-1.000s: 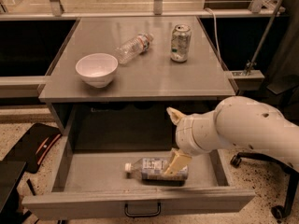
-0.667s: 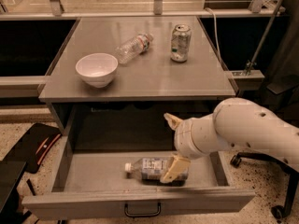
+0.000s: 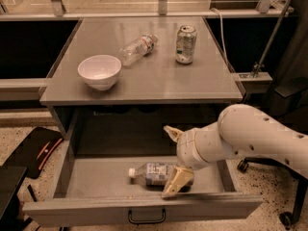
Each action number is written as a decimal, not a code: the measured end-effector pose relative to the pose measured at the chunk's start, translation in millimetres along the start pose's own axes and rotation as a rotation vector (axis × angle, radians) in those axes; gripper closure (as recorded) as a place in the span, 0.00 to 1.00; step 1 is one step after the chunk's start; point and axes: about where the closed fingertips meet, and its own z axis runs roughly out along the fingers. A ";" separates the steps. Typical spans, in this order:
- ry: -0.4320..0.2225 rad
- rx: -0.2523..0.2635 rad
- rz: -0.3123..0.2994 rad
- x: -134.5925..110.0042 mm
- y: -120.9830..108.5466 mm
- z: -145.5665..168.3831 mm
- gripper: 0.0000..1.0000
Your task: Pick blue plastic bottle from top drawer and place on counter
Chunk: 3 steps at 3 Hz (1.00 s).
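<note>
The blue plastic bottle [image 3: 153, 173] lies on its side in the open top drawer [image 3: 96, 186], white cap pointing left. My gripper [image 3: 173, 157] hangs over the bottle's right end, on the white arm that comes in from the right. It is open: one finger [image 3: 172, 132] points up and back, the other finger [image 3: 176, 182] lies in front of the bottle's right end and hides it. I cannot tell whether that finger touches the bottle. The counter [image 3: 144, 83] is above the drawer.
On the counter stand a white bowl [image 3: 99, 70] at the front left, a clear bottle with a red-and-white label [image 3: 137, 48] lying at the back, and a can [image 3: 186, 44] at the back right. A dark chair [image 3: 29, 153] is right of the drawer.
My gripper has moved down and slightly left, closer to the bottle in the drawer. The bottle and the things on the counter have not moved.
</note>
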 end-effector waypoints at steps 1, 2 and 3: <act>-0.043 -0.033 0.014 9.1 -5.2 18.4 0.00; -0.043 -0.033 0.014 9.1 -5.2 18.4 0.00; 0.012 -0.012 0.012 5.6 -20.7 17.5 0.00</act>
